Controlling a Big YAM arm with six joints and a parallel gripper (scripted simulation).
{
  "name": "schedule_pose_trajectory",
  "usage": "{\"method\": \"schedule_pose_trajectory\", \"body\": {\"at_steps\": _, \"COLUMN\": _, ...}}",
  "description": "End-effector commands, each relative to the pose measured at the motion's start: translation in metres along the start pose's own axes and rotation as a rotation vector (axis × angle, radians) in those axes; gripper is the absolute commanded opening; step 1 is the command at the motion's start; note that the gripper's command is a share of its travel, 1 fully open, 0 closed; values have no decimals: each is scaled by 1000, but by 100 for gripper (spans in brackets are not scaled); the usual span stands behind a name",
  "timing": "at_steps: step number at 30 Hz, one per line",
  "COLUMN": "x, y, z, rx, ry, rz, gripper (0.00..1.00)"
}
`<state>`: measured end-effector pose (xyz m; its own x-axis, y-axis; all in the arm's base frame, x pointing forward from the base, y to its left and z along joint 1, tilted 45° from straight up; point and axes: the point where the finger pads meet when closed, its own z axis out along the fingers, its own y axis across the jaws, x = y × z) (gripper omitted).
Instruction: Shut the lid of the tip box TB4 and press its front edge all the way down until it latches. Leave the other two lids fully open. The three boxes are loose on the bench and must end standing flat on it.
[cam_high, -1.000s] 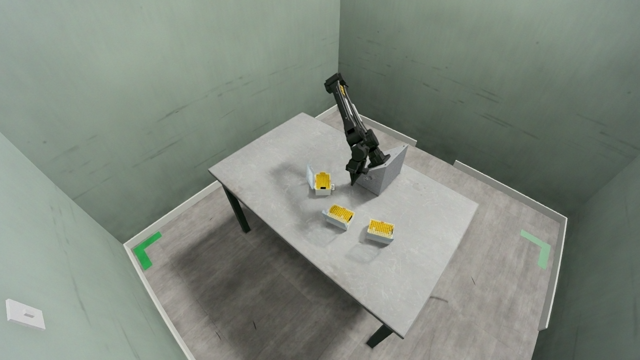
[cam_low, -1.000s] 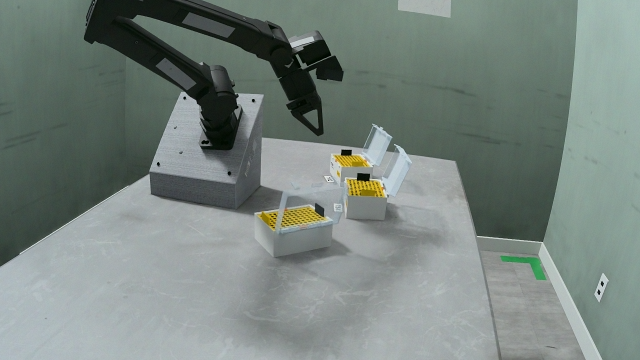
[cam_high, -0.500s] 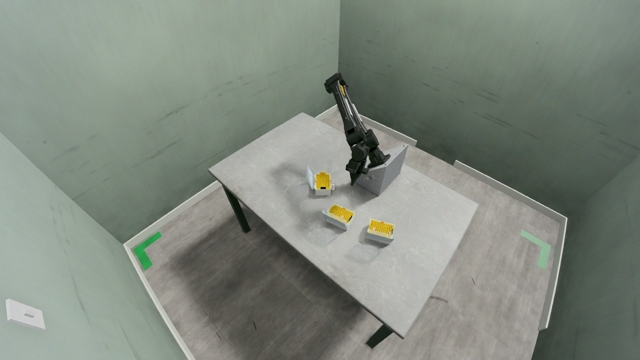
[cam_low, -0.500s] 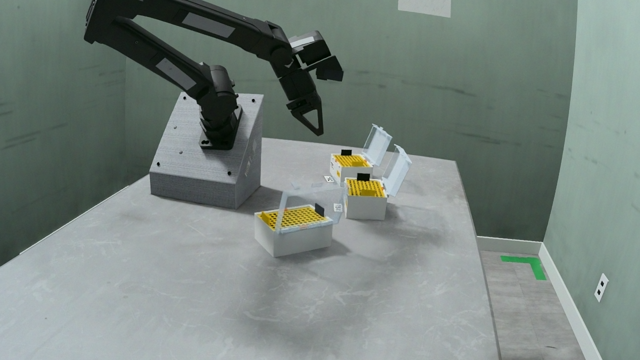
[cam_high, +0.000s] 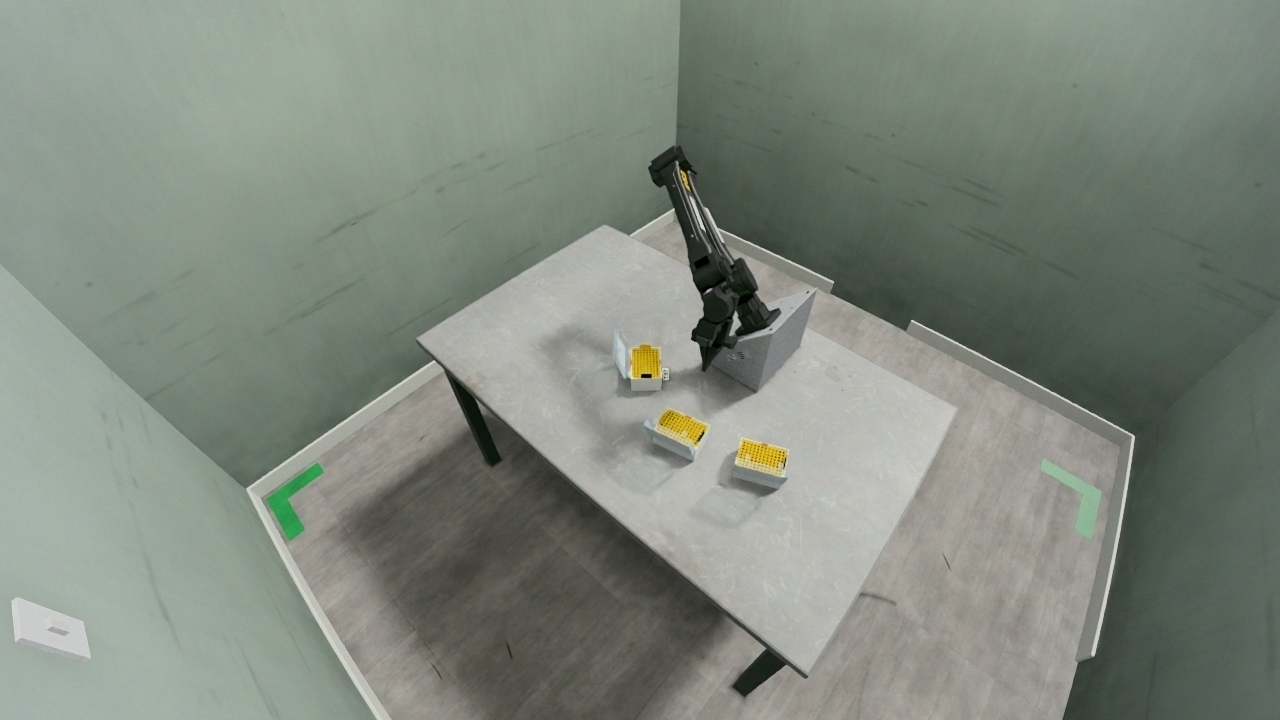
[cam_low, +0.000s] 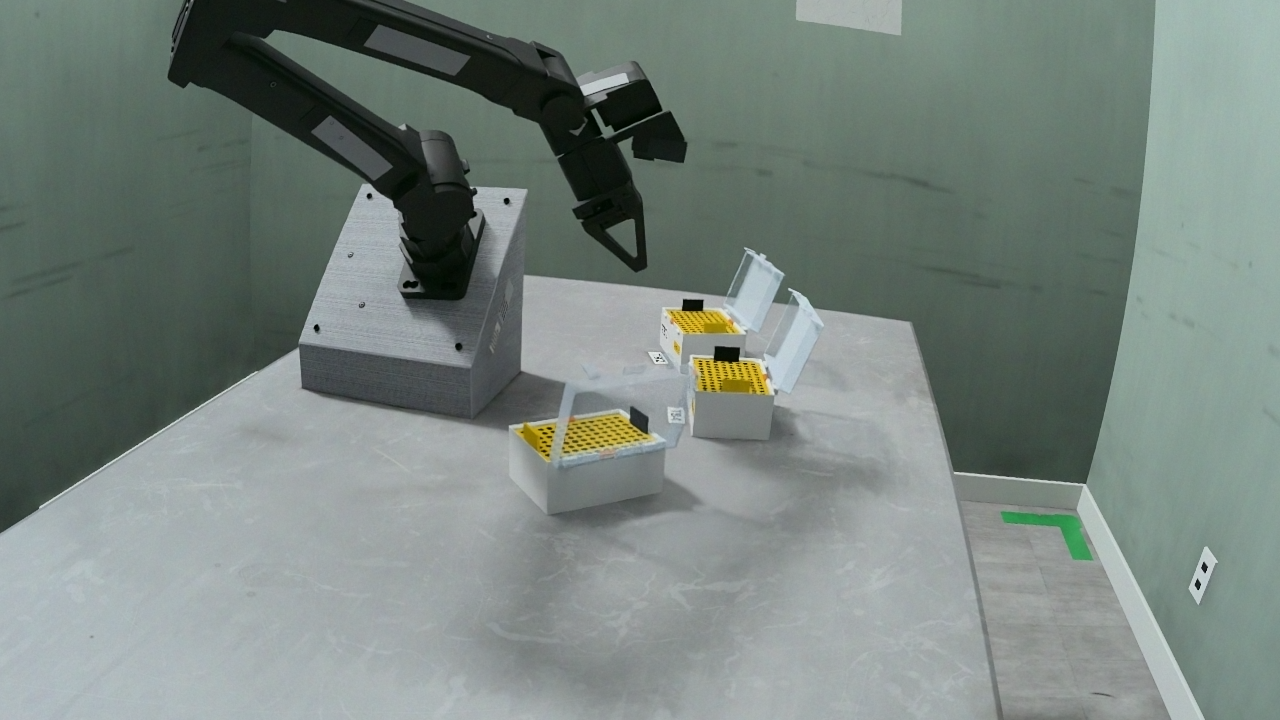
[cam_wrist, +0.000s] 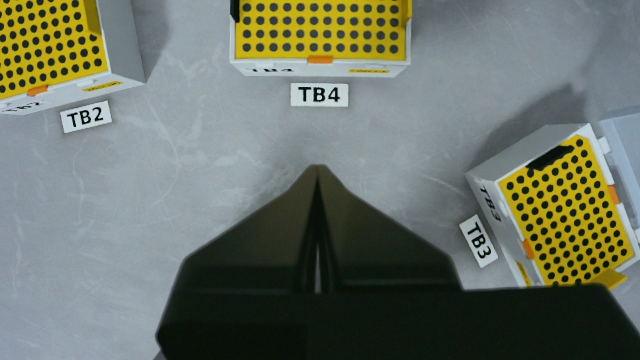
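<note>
Tip box TB4 (cam_wrist: 320, 35) is a white box with a yellow tip rack, and its label (cam_wrist: 319, 94) lies on the bench in front of it. It is the middle box in the top and exterior views (cam_high: 677, 432) (cam_low: 729, 394). Its clear lid (cam_low: 794, 340) stands open, tilted away from the arm's base. My gripper (cam_wrist: 317, 179) (cam_low: 637, 262) (cam_high: 707, 362) is shut and empty. It hangs above the bench between the base and TB4, apart from every box.
TB2 (cam_wrist: 50, 45) (cam_low: 702, 331) stands beside TB4 with its lid (cam_low: 751, 288) open. TB3 (cam_wrist: 560, 205) (cam_low: 586, 447) is turned sideways nearer the base, lid (cam_low: 617, 394) raised. The grey wedge base (cam_low: 411, 313) stands behind my gripper.
</note>
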<state>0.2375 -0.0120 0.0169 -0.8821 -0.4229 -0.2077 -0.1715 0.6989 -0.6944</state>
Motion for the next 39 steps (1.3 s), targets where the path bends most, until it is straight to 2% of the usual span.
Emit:
{"method": "schedule_pose_trajectory", "body": {"at_steps": 1, "x": -43, "y": -3, "z": -12, "rx": -5, "ry": -72, "rz": 49, "gripper": 0}}
{"method": "schedule_pose_trajectory", "body": {"at_steps": 13, "x": -43, "y": -3, "z": -12, "rx": -5, "ry": -72, "rz": 49, "gripper": 0}}
{"method": "schedule_pose_trajectory", "body": {"at_steps": 14, "x": -39, "y": -7, "z": -5, "rx": -2, "ry": -2, "rz": 56, "gripper": 0}}
{"method": "schedule_pose_trajectory", "body": {"at_steps": 16, "x": -39, "y": -7, "z": -5, "rx": -2, "ry": -2, "rz": 56, "gripper": 0}}
{"method": "schedule_pose_trajectory", "body": {"at_steps": 31, "x": -98, "y": -7, "z": 39, "rx": -5, "ry": 496, "rz": 50, "gripper": 0}}
{"method": "schedule_pose_trajectory", "body": {"at_steps": 33, "x": -98, "y": -7, "z": 39, "rx": -5, "ry": 496, "rz": 50, "gripper": 0}}
{"method": "schedule_pose_trajectory", "body": {"at_steps": 39, "x": -124, "y": -9, "z": 54, "rx": 1, "ry": 494, "rz": 48, "gripper": 0}}
